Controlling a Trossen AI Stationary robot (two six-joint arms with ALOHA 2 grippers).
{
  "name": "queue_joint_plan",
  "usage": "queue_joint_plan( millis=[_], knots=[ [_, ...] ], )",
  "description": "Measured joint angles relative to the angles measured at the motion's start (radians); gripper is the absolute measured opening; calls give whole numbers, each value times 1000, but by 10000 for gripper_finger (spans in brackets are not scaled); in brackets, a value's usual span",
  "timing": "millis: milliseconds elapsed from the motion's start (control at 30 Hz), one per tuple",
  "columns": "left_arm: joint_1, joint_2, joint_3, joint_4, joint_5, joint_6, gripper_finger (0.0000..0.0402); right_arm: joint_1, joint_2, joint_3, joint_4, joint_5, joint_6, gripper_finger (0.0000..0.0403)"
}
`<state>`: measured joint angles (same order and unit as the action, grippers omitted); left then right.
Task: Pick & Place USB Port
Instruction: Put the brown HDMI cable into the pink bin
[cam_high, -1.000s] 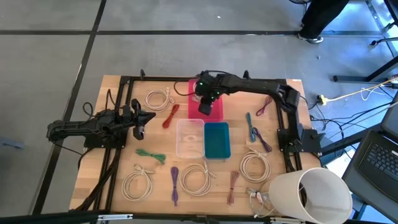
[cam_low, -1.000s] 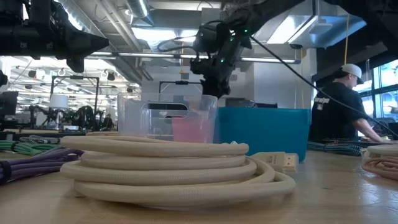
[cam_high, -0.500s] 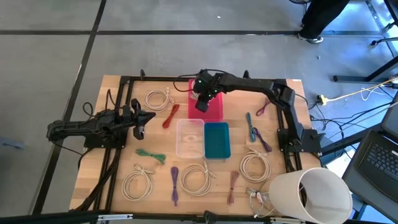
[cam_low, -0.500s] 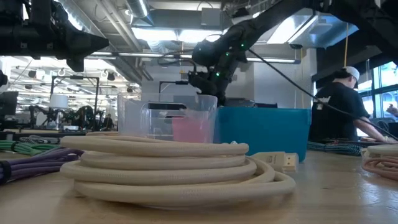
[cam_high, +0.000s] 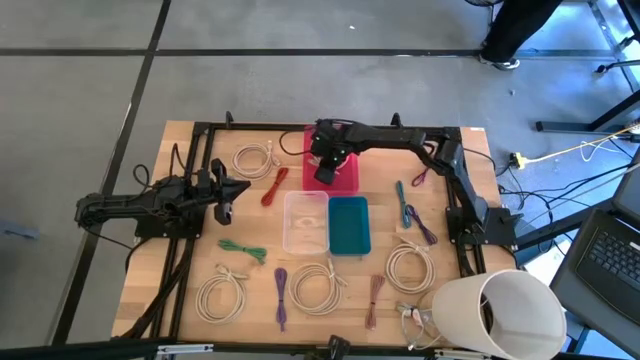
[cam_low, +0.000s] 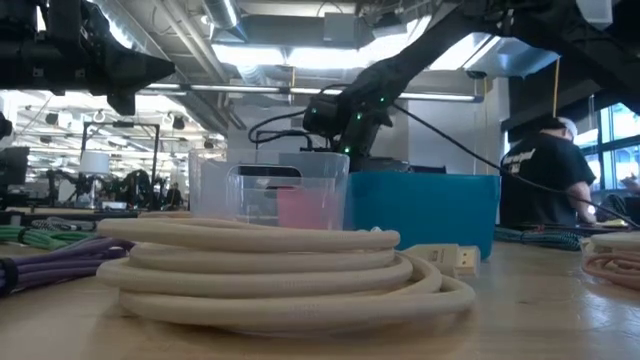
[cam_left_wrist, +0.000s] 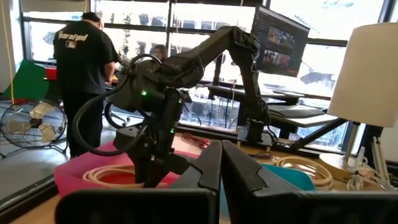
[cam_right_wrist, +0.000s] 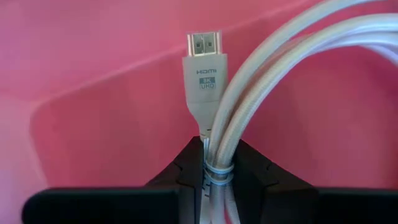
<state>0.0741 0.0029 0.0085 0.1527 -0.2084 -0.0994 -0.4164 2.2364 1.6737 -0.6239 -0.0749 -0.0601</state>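
A thick coil of cream cable (cam_low: 285, 272) lies on the wooden surface (cam_low: 560, 320) close to the camera, its flat plug (cam_low: 455, 258) pointing to the right. Behind it stand a clear plastic bin (cam_low: 268, 190) and, just beside it, a teal bin (cam_low: 422, 212); a pink bin (cam_low: 303, 207) shows through the clear one. A dark arm (cam_low: 400, 70) reaches down behind the bins. Purple cable (cam_low: 40, 268) lies at the left edge. A person (cam_low: 543, 178) in dark clothes stands in the room at the right.
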Motion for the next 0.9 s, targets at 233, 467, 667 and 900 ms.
queue_joint_plan(
  millis=[233, 467, 667, 900],
  knots=[
    [0, 0, 0, 0, 1, -2, 6, 1, -2, 0, 0, 3, -5, 69],
    [0, 0, 0, 0, 0, 0, 6, 12, -5, 67, -62, 69, 0, 241],
    [0, 0, 0, 0, 1, 0, 7, 43, -6, 235, -268, 118, 3, 293],
    [0, 0, 0, -10, 1, 6, 7, 130, -6, 461, -673, 238, 7, 256]
  ],
)
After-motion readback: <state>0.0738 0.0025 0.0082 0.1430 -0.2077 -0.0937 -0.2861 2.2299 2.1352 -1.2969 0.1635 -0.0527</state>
